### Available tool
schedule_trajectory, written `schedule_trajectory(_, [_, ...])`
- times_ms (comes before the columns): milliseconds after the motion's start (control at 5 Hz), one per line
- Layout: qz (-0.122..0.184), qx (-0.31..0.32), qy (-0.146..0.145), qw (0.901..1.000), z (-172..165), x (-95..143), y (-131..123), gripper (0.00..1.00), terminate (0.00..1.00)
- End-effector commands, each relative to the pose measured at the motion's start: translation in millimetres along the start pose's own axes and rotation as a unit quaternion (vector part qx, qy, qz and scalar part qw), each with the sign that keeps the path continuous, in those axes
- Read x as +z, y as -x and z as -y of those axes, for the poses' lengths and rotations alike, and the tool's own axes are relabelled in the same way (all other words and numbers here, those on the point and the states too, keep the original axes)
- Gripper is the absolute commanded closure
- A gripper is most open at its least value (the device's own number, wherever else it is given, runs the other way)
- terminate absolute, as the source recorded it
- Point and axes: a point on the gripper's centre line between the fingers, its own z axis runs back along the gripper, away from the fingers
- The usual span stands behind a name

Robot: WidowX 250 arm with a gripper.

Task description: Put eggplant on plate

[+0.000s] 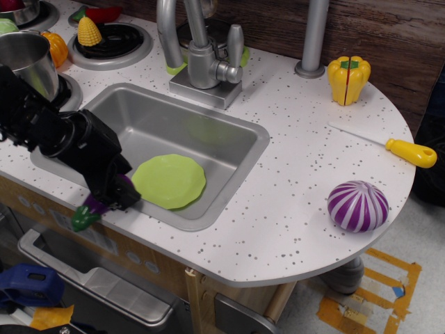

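Note:
The lime-green plate (170, 181) lies flat in the steel sink (229, 132), near its front wall. My black gripper (115, 195) hangs at the sink's front left rim, just left of the plate, and is shut on the dark-purple eggplant (97, 205). The eggplant tilts down to the left, its green stem cap (83, 220) sticking out over the counter's front edge. Most of the purple body is hidden by the fingers.
A faucet (198, 49) stands behind the sink. A steel pot (28, 59), corn (89, 31) and an orange toy (57, 47) sit on the stove at the left. A purple-and-white striped round toy (357, 205), a yellow-handled knife (410, 152) and a yellow pepper (349, 78) lie on the counter at the right.

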Motion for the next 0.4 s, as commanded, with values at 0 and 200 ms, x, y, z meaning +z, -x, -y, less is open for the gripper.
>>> schedule_trajectory(0, [-0.016,-0.065,-0.055,0.9962,-40.5,24.0,-39.5,1.0,0.0])
schedule_trajectory(200, [0.005,-0.093,-0.056,0.9941,-69.7,20.7,-63.0,1.0,0.0])
